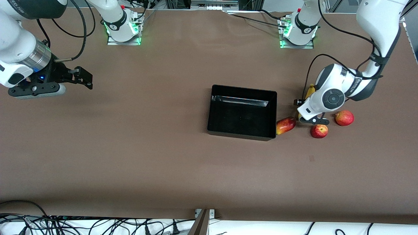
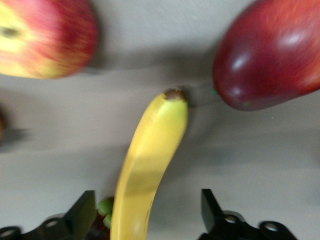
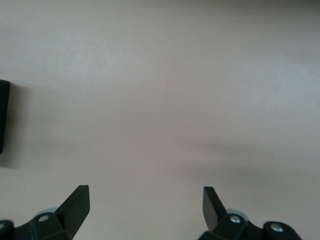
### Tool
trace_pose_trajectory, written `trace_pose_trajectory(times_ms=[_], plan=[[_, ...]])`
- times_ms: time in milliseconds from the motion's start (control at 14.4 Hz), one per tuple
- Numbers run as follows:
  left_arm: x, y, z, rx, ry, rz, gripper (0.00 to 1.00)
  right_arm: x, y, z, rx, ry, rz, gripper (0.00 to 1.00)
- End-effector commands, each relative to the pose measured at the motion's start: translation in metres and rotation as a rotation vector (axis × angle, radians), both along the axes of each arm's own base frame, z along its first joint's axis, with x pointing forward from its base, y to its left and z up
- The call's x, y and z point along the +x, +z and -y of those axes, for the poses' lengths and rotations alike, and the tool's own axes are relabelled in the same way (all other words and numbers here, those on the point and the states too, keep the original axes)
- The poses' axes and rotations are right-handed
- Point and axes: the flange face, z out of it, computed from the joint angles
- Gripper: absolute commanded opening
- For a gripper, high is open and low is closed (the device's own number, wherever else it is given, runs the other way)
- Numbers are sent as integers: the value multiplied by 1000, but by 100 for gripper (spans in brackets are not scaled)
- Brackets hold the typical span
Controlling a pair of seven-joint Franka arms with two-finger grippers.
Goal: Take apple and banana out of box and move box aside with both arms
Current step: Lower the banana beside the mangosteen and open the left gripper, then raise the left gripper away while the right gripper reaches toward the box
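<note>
Beside box (image 1: 242, 112) — mango (image 1: 285, 125), apple (image 1: 319, 131) crowd banana (image 2: 148, 165) w/ left end effector (image 2: 148, 212) spread.

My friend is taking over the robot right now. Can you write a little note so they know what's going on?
Left gripper: open around the banana, which lies on the table beside the box, toward the left arm's end.
Right gripper: open, holding nothing, waiting over bare table at its own end.
Apple: on the table, nearer the camera than the banana.
Done: both fruits are out; the box is empty.
Left: move the box aside with both arms.
</note>
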Motion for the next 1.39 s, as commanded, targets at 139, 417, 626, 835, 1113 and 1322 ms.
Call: trace_pose_trajectory(times_ms=[139, 417, 626, 835, 1113, 1322], plan=[[48, 138, 33, 20, 23, -7, 100, 1, 4, 2, -7, -2, -3, 100], [72, 209, 18, -70, 0, 22, 100, -1, 7, -5, -10, 15, 1, 100], [81, 265, 4, -98, -28, 58, 100, 14, -36, -37, 12, 73, -62, 100], [76, 317, -12, -92, -63, 100, 100, 18, -99, -100, 0, 163, -171, 100], [61, 365, -25, -88, 19, 229, 100, 12, -164, -212, 99, -24, -150, 100], [41, 376, -35, -109, 54, 380, 100, -11, -226, -302, 115, -188, -109, 100]])
